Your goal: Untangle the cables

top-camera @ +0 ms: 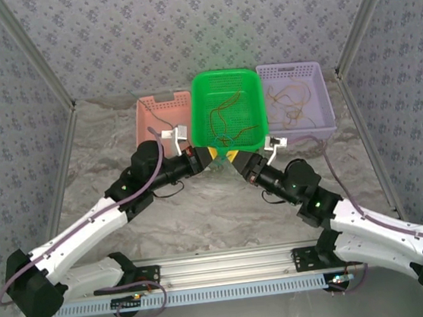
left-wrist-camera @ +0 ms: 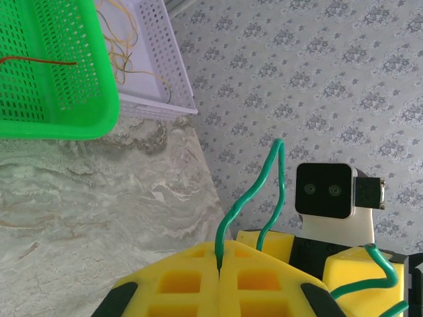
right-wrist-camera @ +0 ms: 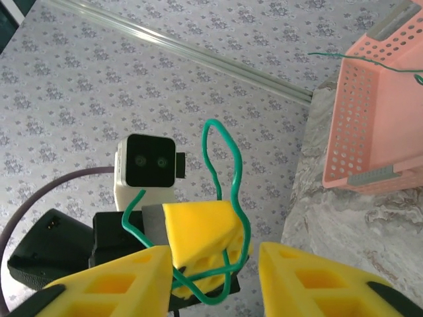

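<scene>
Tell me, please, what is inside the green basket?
Inside the green basket lie a few thin red-orange cables on its perforated floor. In the left wrist view, its wall covers most of the inside.

Green cable [left-wrist-camera: 282, 175] end buried in the left gripper's [left-wrist-camera: 219, 259] closed seam, far end cut by lower-right edge, green basket [left-wrist-camera: 59, 99] and purple basket [right-wrist-camera: 377, 119] cropped.

A marble-patterned worktop [top-camera: 210, 216] in grey and beige is boxed in on the left, far and right by walls [top-camera: 181, 24] of grey-blue floral paper. Bare metal posts [top-camera: 33, 52] climb the two far corners. A slotted aluminium rail [top-camera: 224, 268] lines the near edge. The light is soft and even.
</scene>
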Tool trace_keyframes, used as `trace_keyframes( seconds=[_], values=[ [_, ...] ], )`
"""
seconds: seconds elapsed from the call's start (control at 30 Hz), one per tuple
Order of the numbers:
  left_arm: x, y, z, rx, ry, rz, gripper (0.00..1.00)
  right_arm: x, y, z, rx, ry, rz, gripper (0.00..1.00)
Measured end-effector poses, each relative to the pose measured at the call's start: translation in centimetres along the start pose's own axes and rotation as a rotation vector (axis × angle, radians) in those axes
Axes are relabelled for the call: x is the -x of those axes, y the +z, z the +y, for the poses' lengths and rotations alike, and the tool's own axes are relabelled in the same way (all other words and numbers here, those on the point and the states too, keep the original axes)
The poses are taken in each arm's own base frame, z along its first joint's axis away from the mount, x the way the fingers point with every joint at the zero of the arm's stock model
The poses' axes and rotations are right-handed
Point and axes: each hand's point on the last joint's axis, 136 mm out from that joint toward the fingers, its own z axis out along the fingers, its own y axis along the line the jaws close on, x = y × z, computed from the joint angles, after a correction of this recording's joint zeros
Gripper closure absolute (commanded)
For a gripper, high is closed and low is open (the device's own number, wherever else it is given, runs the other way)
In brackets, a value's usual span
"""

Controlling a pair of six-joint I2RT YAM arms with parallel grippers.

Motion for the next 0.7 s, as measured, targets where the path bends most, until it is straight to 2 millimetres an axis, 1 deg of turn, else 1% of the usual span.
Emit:
trace_keyframes(
  seconds=[0.1,0.3,0.37,0.4,0.47,0.57,0.7],
  values=[
    [0.0,0.0,-0.1,-0.005,0.002,-0.002,1.00,0.0,0.4,-0.2,-0.005,0.010,0.001,0.67],
    [-0.1,0.2,-0.4,-0.016,0.003,0.001,1.00,0.0,1.2,-1.7,-0.048,0.012,0.008,0.68],
    [-0.3,0.3,-0.5,-0.018,0.004,0.006,1.00,0.2,1.4,-2.0,-0.057,0.012,0.004,0.71],
    [-0.4,0.3,-0.5,-0.017,0.004,0.008,1.00,0.3,1.4,-2.0,-0.059,0.014,0.002,0.73],
    [-0.5,0.4,-0.4,-0.016,0.003,0.011,1.00,0.6,1.5,-1.9,-0.056,0.015,-0.003,0.81],
    [-0.6,0.6,-0.3,-0.012,0.002,0.015,1.00,0.8,1.6,-1.4,-0.050,0.012,-0.004,0.99],
    [-0.6,0.6,-0.2,-0.010,0.002,0.017,1.00,0.8,1.6,-1.6,-0.111,-0.030,0.016,1.00]
  ],
)
